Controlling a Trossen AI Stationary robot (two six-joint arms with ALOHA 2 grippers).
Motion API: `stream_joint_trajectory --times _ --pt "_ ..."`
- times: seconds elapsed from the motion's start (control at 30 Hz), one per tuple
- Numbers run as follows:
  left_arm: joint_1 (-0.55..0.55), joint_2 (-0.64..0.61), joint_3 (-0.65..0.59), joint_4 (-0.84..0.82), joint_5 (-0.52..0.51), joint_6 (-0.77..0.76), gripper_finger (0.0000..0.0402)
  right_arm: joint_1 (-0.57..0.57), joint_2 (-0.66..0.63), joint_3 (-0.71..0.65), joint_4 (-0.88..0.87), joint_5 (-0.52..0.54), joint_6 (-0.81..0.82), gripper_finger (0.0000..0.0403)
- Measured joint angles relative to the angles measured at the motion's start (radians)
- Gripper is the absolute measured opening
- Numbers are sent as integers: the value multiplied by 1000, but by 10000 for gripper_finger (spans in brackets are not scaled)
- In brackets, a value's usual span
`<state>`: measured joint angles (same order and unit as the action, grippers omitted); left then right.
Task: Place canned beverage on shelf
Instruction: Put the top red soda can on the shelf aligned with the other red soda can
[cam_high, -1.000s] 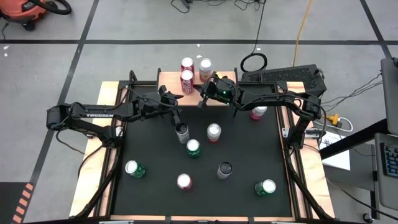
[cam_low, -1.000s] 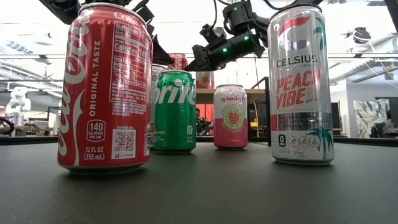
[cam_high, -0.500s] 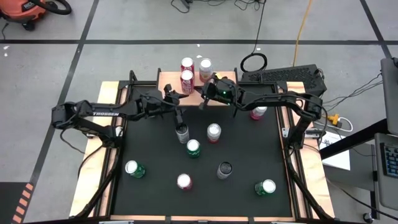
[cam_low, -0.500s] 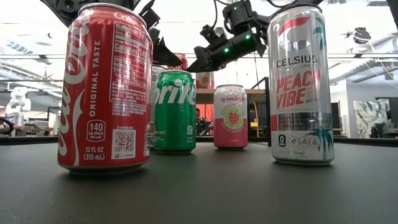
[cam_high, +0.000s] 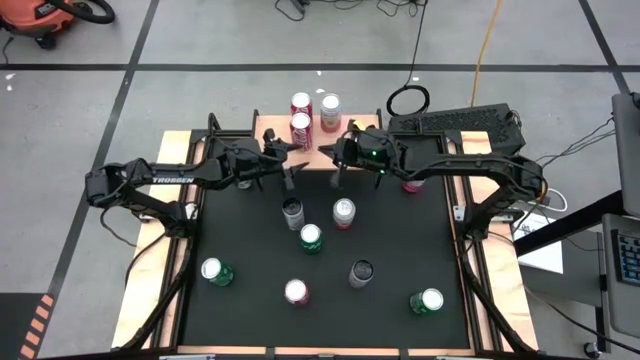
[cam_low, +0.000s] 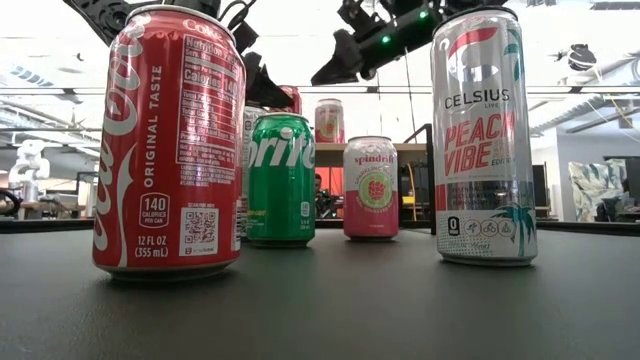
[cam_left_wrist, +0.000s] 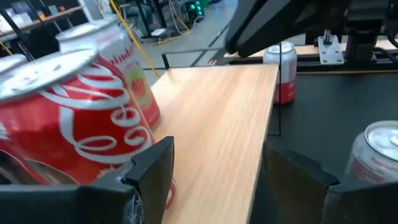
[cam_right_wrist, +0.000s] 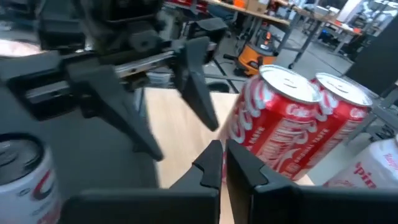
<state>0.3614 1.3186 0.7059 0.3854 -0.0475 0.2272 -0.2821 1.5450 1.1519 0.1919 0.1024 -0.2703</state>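
Observation:
The shelf, with a light wood top, stands at the mat's far edge. On it stand two red Coke cans and a pink-and-white can. My left gripper hovers open at the shelf's near left corner. The nearer Coke can is just beyond one finger, and nothing is between the fingers. My right gripper hangs shut and empty over the shelf's near edge, facing the left one; the Coke cans are beside its tips.
Several cans stand upright on the black mat: a silver one, a pink-topped one, a green one, and others toward the near edge. Another can stands under the right arm. The shelf's right part is bare wood.
My right gripper has risen and drawn back toward the table's right edge, staying shut. My left gripper has edged a little toward the right, closer to the shelf, with its fingers still open. The cans have kept their places.

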Motion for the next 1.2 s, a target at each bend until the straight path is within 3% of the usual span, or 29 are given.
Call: stream_joint_trajectory --times 0.77,1.2 --pt "24 1 0 34 51 -12 244 49 0 0 -26 0 -29 0" --pt "24 93 1 143 55 -21 244 49 0 0 -72 1 -33 0"
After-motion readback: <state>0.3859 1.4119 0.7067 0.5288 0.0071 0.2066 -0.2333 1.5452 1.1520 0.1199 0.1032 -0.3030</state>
